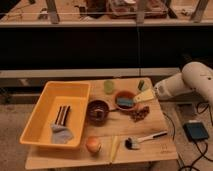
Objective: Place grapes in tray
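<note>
Reach step, nothing lifted yet: the gripper [154,93] hangs over the right edge of the worktop [165,146], wide or closed I cannot tell, while the grapes [140,113] lie beside a brown bowl [125,101], well apart from the yellow tray [36,118], so next comes a descent onto the bunch.

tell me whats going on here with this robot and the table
The robot's arm reaches in from the right, its gripper hovering by the right edge of the table, just beyond the grapes. The grapes lie on the wooden table next to a brown bowl, not yet picked up. The yellow tray sits at the left, with no grapes in it.
</note>
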Controlling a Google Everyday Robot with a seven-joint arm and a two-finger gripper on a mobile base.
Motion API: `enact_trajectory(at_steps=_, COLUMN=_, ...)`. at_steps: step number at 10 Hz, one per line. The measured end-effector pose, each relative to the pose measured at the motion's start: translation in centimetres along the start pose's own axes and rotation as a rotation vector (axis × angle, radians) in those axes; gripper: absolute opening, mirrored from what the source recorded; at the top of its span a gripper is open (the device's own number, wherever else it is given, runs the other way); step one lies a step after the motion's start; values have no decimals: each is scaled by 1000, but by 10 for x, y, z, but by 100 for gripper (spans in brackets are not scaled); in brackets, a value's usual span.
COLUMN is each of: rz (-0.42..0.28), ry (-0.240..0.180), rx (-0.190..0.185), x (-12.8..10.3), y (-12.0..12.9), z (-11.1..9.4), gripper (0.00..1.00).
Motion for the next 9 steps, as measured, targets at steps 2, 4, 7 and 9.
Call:
enact_trajectory(at_steps=2, rz=0, ry=1, rx=-25, x=0, y=4, z=2, gripper=80)
enact_trajectory(at_steps=4, rz=-10, ry=-9, rx=-160, x=4, y=12, z=11, gripper=80)
enact_trajectory(at_steps=7, rz=-9, ry=-32, rx=-360, x=2, y=45, z=38, gripper=80)
enact_trajectory(at_steps=9, rz=-4, ry=-52, rx=-369, x=-1, y=56, z=44, gripper=80)
